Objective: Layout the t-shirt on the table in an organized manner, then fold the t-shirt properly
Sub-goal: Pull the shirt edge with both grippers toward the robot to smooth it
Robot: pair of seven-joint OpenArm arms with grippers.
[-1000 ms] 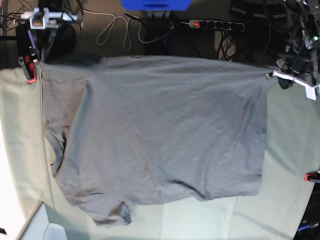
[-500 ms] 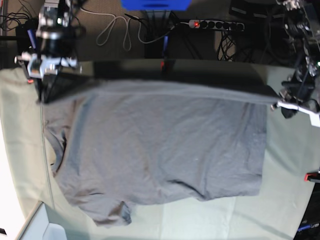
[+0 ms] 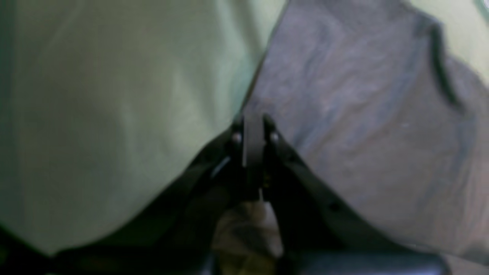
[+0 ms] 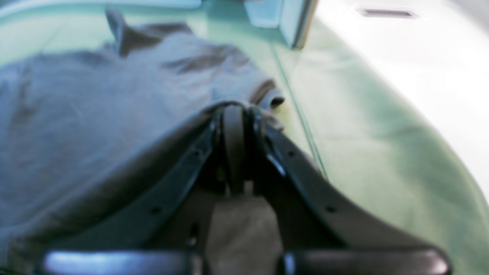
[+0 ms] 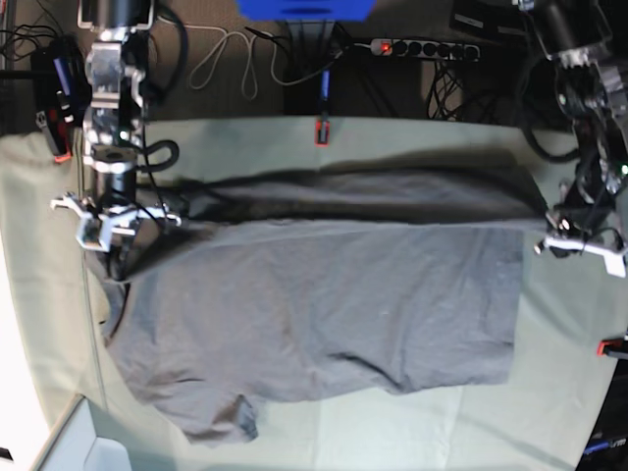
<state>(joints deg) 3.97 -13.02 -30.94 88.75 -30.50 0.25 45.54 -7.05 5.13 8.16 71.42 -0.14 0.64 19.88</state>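
Red clamp [image 5: 320, 130] nr t-shirt [image 5: 324, 314] edge

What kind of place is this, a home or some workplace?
Most likely a robotics lab or test bench, not a home. The table is covered in pale green cloth fixed with red clamps, and behind it lie a power strip and tangled loose cables.

1 grey t-shirt [image 5: 324, 314] lies on 1 table [image 5: 412, 432] covered in pale green cloth. 2 grippers are in view: 1 left gripper [image 5: 542, 238] and 1 right gripper [image 5: 120, 235]. 3 red clamps show: 1 clamp [image 5: 320, 131], 1 clamp [image 5: 61, 155], 1 clamp [image 5: 612, 345]. 1 power strip [image 5: 422, 47] lies behind the table.
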